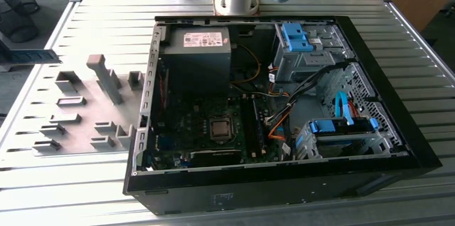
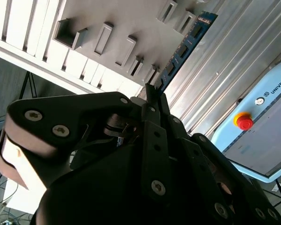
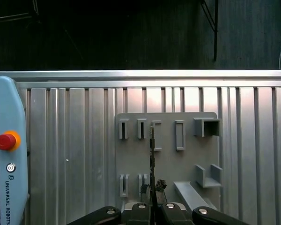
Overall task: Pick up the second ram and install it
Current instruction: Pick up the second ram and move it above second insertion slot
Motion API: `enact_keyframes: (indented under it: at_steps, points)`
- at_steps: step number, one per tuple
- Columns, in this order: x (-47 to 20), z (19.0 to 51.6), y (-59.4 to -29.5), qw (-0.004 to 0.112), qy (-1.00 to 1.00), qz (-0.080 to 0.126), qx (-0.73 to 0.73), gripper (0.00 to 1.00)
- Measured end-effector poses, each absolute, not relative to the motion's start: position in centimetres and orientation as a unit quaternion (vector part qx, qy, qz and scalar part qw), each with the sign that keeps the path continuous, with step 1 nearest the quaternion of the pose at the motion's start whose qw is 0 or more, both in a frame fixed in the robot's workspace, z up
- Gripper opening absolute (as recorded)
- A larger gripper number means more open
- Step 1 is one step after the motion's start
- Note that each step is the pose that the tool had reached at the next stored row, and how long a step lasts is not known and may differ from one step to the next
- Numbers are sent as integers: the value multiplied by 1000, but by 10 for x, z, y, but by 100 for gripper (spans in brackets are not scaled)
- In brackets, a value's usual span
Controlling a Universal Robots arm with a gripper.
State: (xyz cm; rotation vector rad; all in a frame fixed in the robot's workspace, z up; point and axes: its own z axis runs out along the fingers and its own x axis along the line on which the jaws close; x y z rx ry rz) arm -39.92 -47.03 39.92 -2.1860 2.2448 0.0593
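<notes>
Gripper [image 3: 152, 188] is clenching on ram [image 2: 182, 49], pinching one end of the thin blue-green stick in both wrist views. Ram is hanging in the air over grey holder plate [image 3: 168, 161]. The plate is lying on ribbed metal table [image 1: 106, 18] at the exterior view's left, just beside open case [image 1: 406, 103].

Judging from this, the pick-up is looking done and the carry toward the case is the step in hand. Whether the stick is fully clear of the holder blocks is hard to tell.

Installing is calling for the stick's long edge to be lining up with black slots [image 1: 254, 122] on motherboard [image 1: 206, 114], deep inside the case, and for a straight press. Orange cables [image 1: 277, 127] are running just beside the slots at the exterior view's right, and the case walls are crowding the approach. Pendant [image 3: 7, 154] with red button [image 3: 5, 140] is lying on the table, apart from the plate.
</notes>
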Motion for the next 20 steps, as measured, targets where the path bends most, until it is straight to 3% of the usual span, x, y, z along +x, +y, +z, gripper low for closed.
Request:
enact_keyframes:
  at_steps: [20]
  points:
    - [-399, 431, -470, 4, 716, 19, -698, 14]
